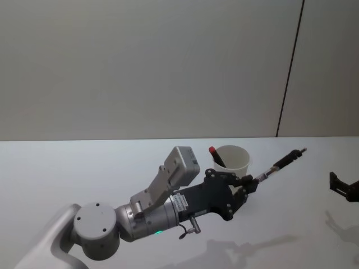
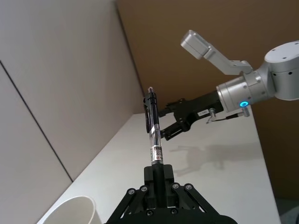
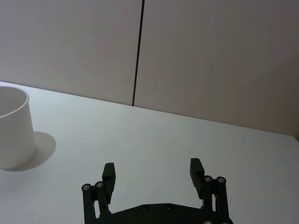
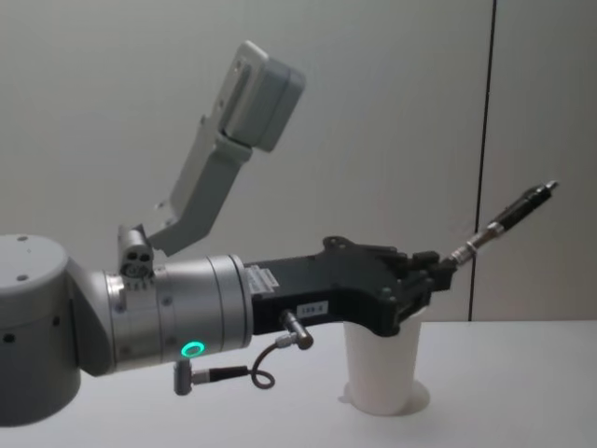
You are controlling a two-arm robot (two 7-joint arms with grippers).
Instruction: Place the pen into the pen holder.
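Left hand (image 1: 253,184) is pinched tight on one end of the pen (image 1: 283,162), which slants up and out to the right, in the air just beside the paper cup (image 1: 233,159) on the bench (image 1: 84,168). A red-capped pen (image 1: 215,154) leans inside the cup. The key now, I'd say: swing the pen upright, centre it over the rim, and lower it before letting go, because a light cup tips easily. Right hand (image 3: 153,170) sits off right, fingers spread.

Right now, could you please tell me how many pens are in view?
2. One slim black pen is gripped by the left claw; one red-capped pen stands inside the white paper cup. Others may hide within the cup.
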